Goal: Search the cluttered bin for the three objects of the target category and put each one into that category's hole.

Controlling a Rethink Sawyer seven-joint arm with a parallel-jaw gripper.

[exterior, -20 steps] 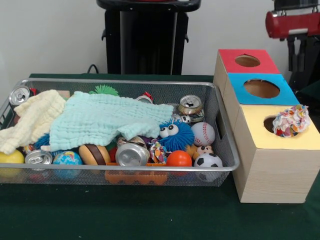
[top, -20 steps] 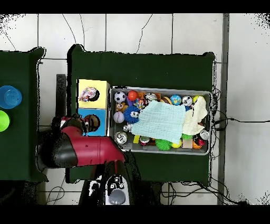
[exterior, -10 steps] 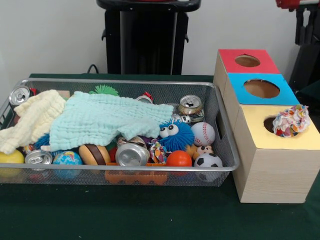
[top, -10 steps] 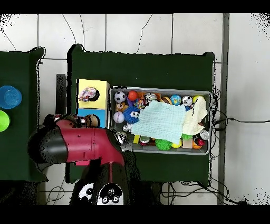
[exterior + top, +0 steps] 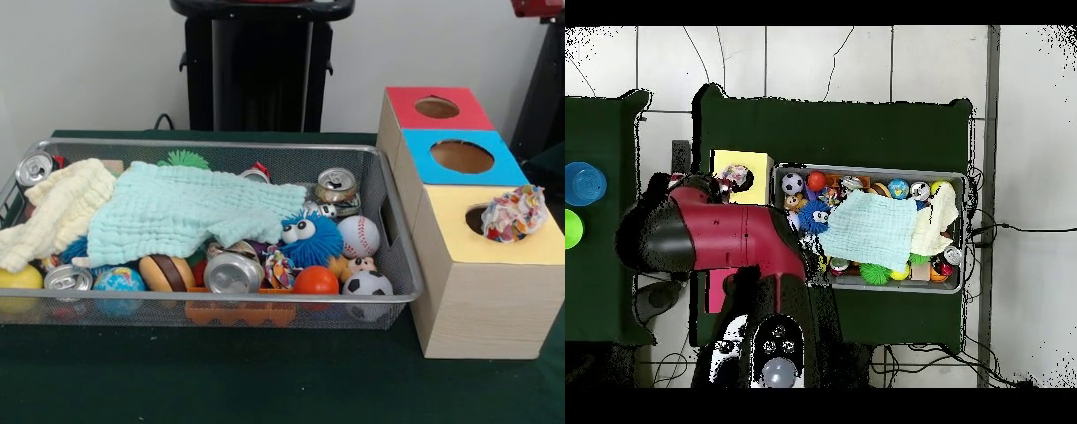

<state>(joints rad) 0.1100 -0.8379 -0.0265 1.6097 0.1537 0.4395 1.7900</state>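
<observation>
Nearest the front camera runs the dark green table cloth (image 5: 265, 380), bare along the bottom of the frame. On it sits the wire-mesh bin (image 5: 402, 291), crammed: a soccer ball (image 5: 367, 284), an orange ball (image 5: 316, 280), a dented can (image 5: 231, 272) and a blue googly-eyed puffer (image 5: 309, 237) crowd its lower right, while a mint cloth (image 5: 185, 212) and a cream cloth (image 5: 57, 212) drape over the left and centre, likely hiding more beneath.

At right stands the wooden box with a yellow hole (image 5: 477, 218), then the blue hole (image 5: 462, 156), then the red hole (image 5: 437, 107) farthest back. A frilly multicoloured fabric toy (image 5: 515, 212) perches on the yellow hole's rim, not fully dropped in, it seems.

Overhead, the red arm (image 5: 725, 240) covers the boxes at centre left; the gripper's jaws can't be made out. Behind, a plain white wall; below, pale floor tiles.
</observation>
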